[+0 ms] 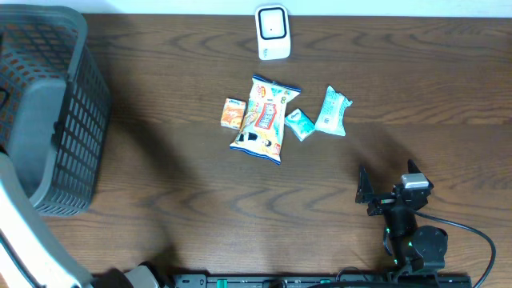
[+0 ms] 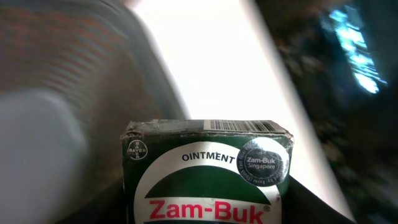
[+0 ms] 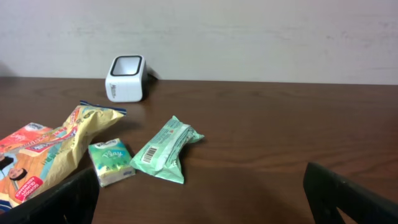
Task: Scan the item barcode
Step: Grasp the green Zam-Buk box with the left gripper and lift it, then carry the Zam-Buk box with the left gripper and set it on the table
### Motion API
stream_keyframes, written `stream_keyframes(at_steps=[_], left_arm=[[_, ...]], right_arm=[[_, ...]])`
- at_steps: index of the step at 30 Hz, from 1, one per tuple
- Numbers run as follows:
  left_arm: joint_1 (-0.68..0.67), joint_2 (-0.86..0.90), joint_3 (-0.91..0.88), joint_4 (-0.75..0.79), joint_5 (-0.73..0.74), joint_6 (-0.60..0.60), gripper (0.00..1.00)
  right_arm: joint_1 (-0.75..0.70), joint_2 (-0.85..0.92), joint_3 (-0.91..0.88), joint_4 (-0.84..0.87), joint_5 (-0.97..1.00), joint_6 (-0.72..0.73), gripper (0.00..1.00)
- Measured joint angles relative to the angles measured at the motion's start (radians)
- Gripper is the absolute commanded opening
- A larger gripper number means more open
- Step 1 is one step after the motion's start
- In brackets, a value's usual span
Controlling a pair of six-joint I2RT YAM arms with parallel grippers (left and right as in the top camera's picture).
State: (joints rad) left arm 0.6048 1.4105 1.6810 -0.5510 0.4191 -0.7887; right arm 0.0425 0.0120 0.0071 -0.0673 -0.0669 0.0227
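Observation:
In the left wrist view a dark green Zam-Buk ointment box (image 2: 205, 168) fills the lower middle, and my left gripper (image 2: 208, 214) is shut on it. A barcode (image 2: 239, 126) runs along the box's top face, and the background behind it is blurred. The overhead view does not show this gripper or the box. The white scanner (image 1: 272, 32) stands at the table's far edge, also seen as the scanner (image 3: 126, 78) in the right wrist view. My right gripper (image 1: 390, 182) rests low at the front right, open and holding nothing, with the same right gripper (image 3: 202, 199) over bare table.
A snack bag (image 1: 266, 118), an orange packet (image 1: 234, 114), a small tissue pack (image 1: 299, 124) and a green wipes packet (image 1: 333, 110) lie mid-table. A grey mesh basket (image 1: 48, 104) fills the left side. A wall backs the table (image 3: 261, 112).

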Motion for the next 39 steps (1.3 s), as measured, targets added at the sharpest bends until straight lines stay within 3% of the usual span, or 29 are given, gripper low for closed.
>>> stream_keyframes(at_steps=[5, 10, 15, 20, 28, 39], left_arm=[[-0.201, -0.029, 0.002, -0.045, 0.080, -0.015, 0.43], [-0.470, 0.027, 0.002, -0.105, 0.063, 0.128, 0.43], [-0.685, 0.128, 0.000, -0.212, -0.075, 0.299, 0.43], [-0.817, 0.263, 0.000, -0.264, -0.262, 0.429, 0.43], [-0.864, 0.483, 0.000, -0.289, -0.452, 0.502, 0.43], [-0.862, 0.666, 0.000, -0.289, -0.497, 0.568, 0.49]], right_arm=[[0.000, 0.000, 0.000, 0.000, 0.000, 0.000, 0.99], [0.000, 0.000, 0.000, 0.000, 0.000, 0.000, 0.99], [0.000, 0.000, 0.000, 0.000, 0.000, 0.000, 0.99], [0.000, 0.000, 0.000, 0.000, 0.000, 0.000, 0.99], [0.000, 0.000, 0.000, 0.000, 0.000, 0.000, 0.99], [0.000, 0.000, 0.000, 0.000, 0.000, 0.000, 0.99]])
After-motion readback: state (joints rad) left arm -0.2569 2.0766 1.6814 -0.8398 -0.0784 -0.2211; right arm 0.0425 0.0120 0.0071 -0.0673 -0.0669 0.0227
